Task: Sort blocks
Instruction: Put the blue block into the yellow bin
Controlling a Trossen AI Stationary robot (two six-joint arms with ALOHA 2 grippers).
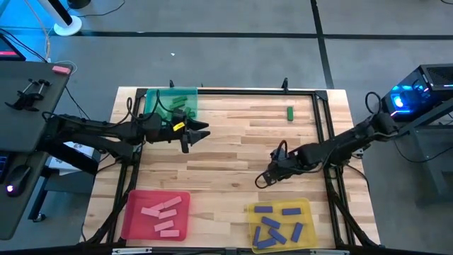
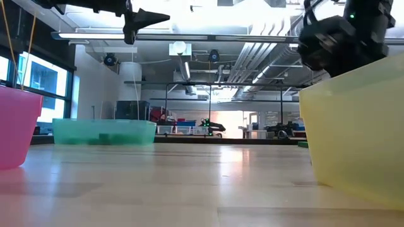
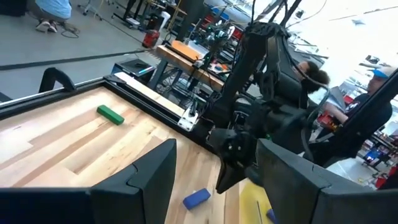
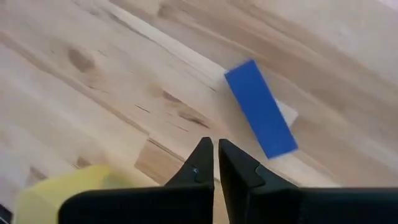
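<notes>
One blue block (image 4: pixel 260 109) lies flat on the wood just beyond my right gripper (image 4: pixel 216 148), whose fingers are shut and hang a little above the table, close to the yellow tray's far left corner (image 1: pixel 263 180). A single green block (image 1: pixel 289 113) rests flat near the table's far edge. My left gripper (image 1: pixel 195 133) is open and empty, raised beside the green tray (image 1: pixel 170 105), which holds green blocks. Its wrist view shows the green block (image 3: pixel 110 114), the blue block (image 3: pixel 196 198) and the right arm (image 3: pixel 261 124). Pink blocks lie in the red tray (image 1: pixel 157 214), several blue ones in the yellow tray (image 1: pixel 281 224).
The three trays sit at the table's far left, near left and near middle. A dark frame rail (image 1: pixel 322 120) runs along the far and right edges. Bare wood lies between the two arms. In the low view the yellow tray wall (image 2: pixel 353 132) stands close in front.
</notes>
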